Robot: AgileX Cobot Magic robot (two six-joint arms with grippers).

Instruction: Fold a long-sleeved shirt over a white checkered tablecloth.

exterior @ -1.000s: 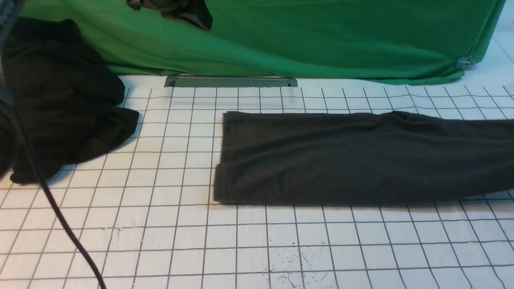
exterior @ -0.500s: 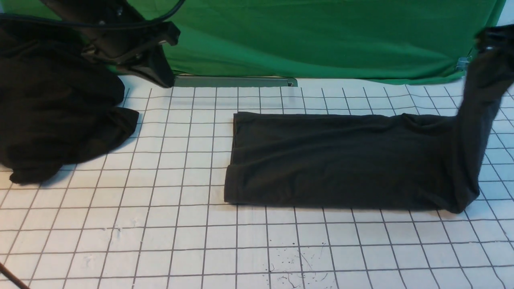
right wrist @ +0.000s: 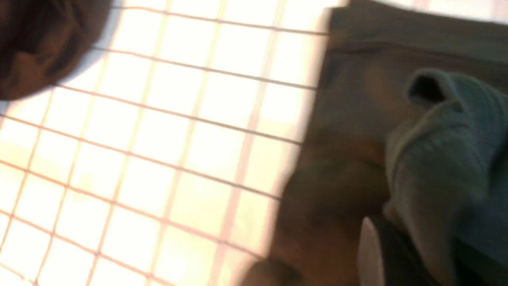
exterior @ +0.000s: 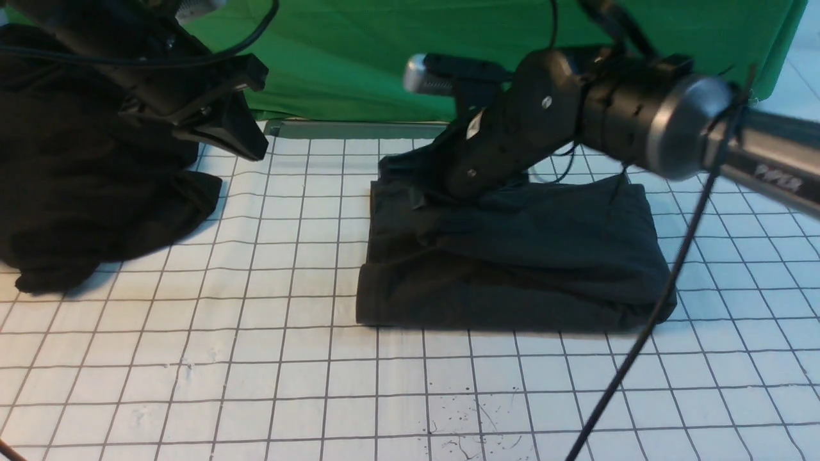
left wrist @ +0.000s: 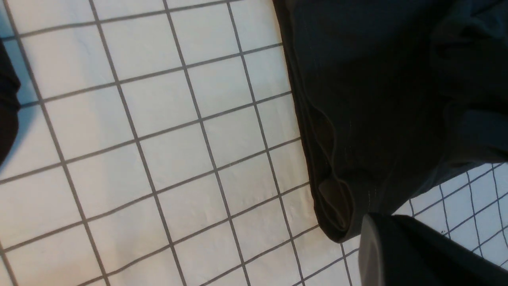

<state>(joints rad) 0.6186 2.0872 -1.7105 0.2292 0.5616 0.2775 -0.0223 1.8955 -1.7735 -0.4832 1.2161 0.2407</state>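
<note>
The shirt (exterior: 512,269) lies doubled on the tablecloth (exterior: 256,358), near its far edge, right of centre. The right gripper (exterior: 416,173) sits at the shirt's far-left corner; its jaws are nearly shut. The left gripper (exterior: 246,144) hangs closed, apart. Release only with edges aligned, then lift straight up.

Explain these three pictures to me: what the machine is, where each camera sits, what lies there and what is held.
This is a robot with two arms, each ending in a gripper. The wide picture looks forward from between the arms; the other two come from cameras on the wrists. A charcoal long-sleeved shirt, folded over, lies on the white checkered tablecloth; a black garment sits heaped at left, green cloth behind. The left gripper hangs shut and empty. The right gripper sits at the shirt's far corner; its jaws are nearly shut.
</note>
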